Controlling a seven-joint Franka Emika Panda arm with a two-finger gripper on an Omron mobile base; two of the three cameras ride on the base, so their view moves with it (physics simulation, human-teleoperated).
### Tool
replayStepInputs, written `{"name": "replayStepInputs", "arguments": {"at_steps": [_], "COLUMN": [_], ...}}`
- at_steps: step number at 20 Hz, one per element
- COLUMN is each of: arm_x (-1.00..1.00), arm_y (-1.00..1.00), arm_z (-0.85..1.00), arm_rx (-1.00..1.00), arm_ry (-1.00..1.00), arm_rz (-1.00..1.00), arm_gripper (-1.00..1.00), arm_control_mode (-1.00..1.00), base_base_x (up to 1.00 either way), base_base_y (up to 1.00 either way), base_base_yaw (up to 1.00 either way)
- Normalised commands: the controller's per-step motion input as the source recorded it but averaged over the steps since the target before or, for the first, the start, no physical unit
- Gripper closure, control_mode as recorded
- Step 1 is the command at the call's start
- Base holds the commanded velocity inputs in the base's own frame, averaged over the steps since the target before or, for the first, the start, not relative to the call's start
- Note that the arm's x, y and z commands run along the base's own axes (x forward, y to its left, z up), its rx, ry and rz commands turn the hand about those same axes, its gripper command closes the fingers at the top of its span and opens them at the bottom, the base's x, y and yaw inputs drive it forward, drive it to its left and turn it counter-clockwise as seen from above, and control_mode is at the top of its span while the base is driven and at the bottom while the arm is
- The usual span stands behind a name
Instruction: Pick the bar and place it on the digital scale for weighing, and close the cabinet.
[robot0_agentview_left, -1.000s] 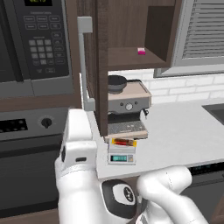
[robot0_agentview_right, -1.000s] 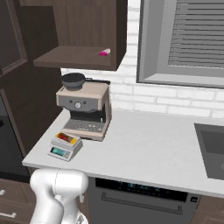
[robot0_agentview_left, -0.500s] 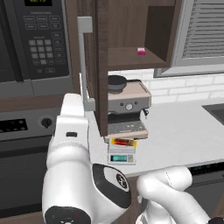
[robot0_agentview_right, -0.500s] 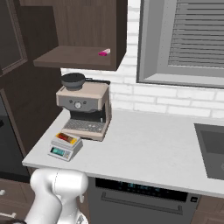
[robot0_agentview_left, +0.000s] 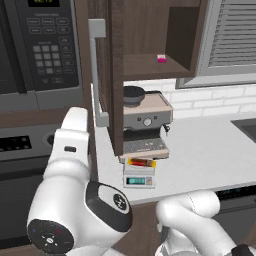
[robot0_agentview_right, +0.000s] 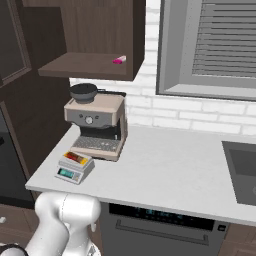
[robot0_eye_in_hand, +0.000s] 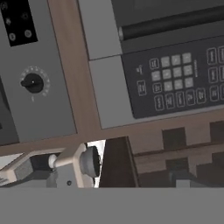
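Note:
The bar lies flat on top of the digital scale, which sits on the counter in front of the coffee machine; the right base view has the same bar on the scale. The cabinet is open, and its dark door swings out edge-on toward me with the grey bar handle on it. My arm's white upper link rises just left of that door, below the handle. In the hand view the door's dark wood sits low in the middle.
A brown-and-silver coffee machine stands behind the scale. A tiny pink-and-white block rests on the cabinet shelf. The black microwave hangs left of the door, above a stove panel with a knob. A sink lies at far right.
My arm has swung up and to the left, its elbow rising in the foreground of the left base view. The bar, scale and cabinet door have not moved.

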Motion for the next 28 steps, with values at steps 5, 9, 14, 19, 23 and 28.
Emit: {"name": "replayStepInputs", "arguments": {"at_steps": [5, 9, 14, 19, 23, 28], "arm_x": [0.3, 0.3, 0.19, -0.18, -0.3, -0.07], "arm_y": [-0.05, -0.06, -0.16, -0.35, -0.39, -0.64], "arm_z": [0.0, 0.0, 0.0, 0.07, 0.11, 0.08], "arm_rx": [0.0, 0.0, 0.0, 0.0, 0.0, 0.0], "arm_ry": [0.09, 0.09, 0.07, -0.01, -0.01, 0.0], "arm_rz": [-0.08, -0.07, -0.06, -0.03, -0.02, -0.04], "arm_gripper": [-1.0, -1.0, -1.0, -1.0, -1.0, -1.0], "arm_control_mode": [-1.0, -1.0, -1.0, -1.0, -1.0, -1.0], "base_base_x": [0.0, 0.0, 0.0, 0.0, 0.0, 0.0], "base_base_y": [0.0, 0.0, 0.0, 0.0, 0.0, 0.0], "base_base_yaw": [0.0, 0.0, 0.0, 0.0, 0.0, 0.0]}}
